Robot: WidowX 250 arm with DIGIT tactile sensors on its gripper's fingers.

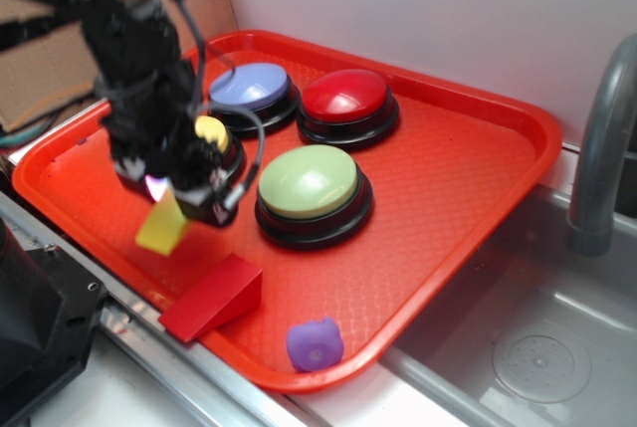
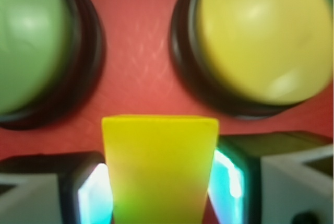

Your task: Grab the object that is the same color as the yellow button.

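Red tray beside sink; tool grips yellow wedge.

A plain white wall backs a steel sink with a grey faucet.

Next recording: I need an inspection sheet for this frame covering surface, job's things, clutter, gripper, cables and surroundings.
Surface: red tray, textured, sitting next to a sink.
Job's things: yellow wedge block held between the fingers, apparently raised off the tray in the exterior view; yellow button behind it, mostly hidden by the arm in the exterior view.
Clutter: pale green button, red button, blue button, red wedge block, small purple toy near the tray's front edge.
Gripper: gripper shut on the yellow wedge block.
Cables: black cable looping off the arm.
Surroundings: metal sink, grey faucet, white wall.
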